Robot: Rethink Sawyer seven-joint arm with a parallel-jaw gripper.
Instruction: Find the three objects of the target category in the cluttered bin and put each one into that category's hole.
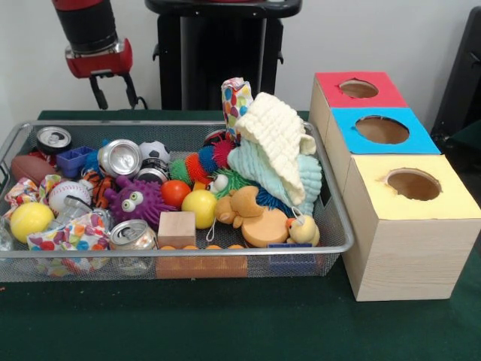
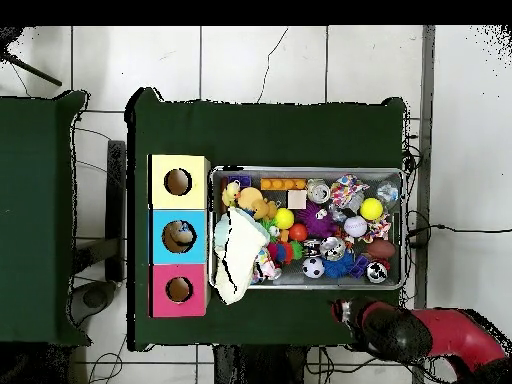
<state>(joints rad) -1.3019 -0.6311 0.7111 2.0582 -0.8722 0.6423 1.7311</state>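
Observation:
My gripper (image 1: 114,92) hangs open and holds nothing, above and behind the far left corner of the wire bin (image 1: 180,250). From overhead the gripper (image 2: 344,309) is just outside the bin's rim (image 2: 300,287). The bin holds drink cans (image 1: 120,157), balls such as a yellow one (image 1: 199,207) and a baseball (image 1: 68,195), folded cloths (image 1: 279,135), a purple spiky toy (image 1: 137,201), rubber ducks (image 1: 304,229) and a wooden block (image 1: 176,228). Beside the bin stand three boxes with holes: red (image 1: 359,89), blue (image 1: 382,129) and yellow (image 1: 413,184).
The boxes line up along the bin's side in the overhead view: yellow (image 2: 178,181), blue (image 2: 178,236), red (image 2: 178,290). Something lies inside the blue hole. The cloth pile (image 2: 238,255) stands tall at the bin's end nearest the boxes. Green cloth (image 1: 225,323) covers the table.

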